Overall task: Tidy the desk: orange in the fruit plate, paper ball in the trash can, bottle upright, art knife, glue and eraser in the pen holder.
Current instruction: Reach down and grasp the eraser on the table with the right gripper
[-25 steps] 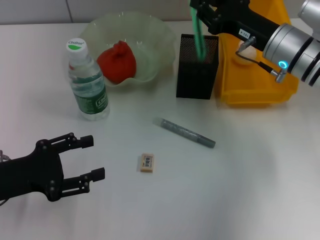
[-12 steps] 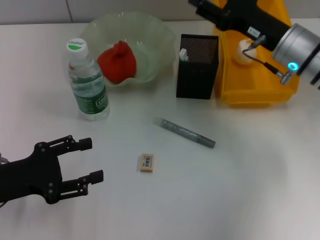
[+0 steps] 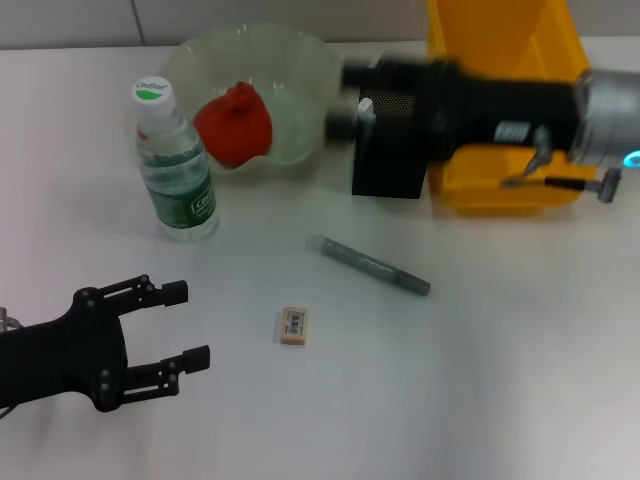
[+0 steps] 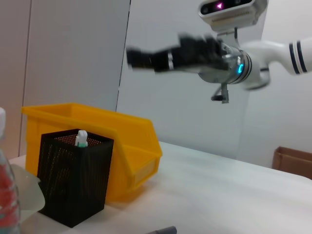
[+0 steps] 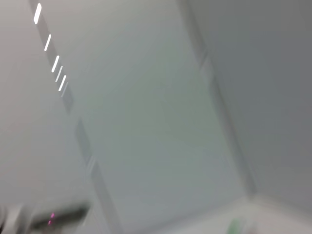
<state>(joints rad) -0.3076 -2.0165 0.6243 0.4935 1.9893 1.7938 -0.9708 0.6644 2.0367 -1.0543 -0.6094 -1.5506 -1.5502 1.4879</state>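
The right gripper sweeps, blurred, above the mesh holder at 1 o'clock on the white table, its finger gap impossible to tell; a green-and-white tip, probably the glue, shows inside the holder; the left gripper hangs wide and empty at 8 o'clock.

The orange, red and knobbly, sits in the pale, wavy-rimmed plate at 11 o'clock; the clear plastic bottle stands upright at 10 o'clock with its green-and-white cap on; no paper ball can be seen in the yellow bin at 2 o'clock, the arm covering much of it.

Two items remain loose: the slim grey knife lying diagonally at the centre, and the small cream eraser flat at 7 o'clock of it, well apart from both arms.

The knife looks the likely next pick; a thin, smooth, hard stick lying flat calls for a low approach, fingers set across its width near the middle so it does not swing, then an end-first drop into the narrow square holder; the eraser, block-shaped and grippy, should be easier and lies nearest the left gripper.
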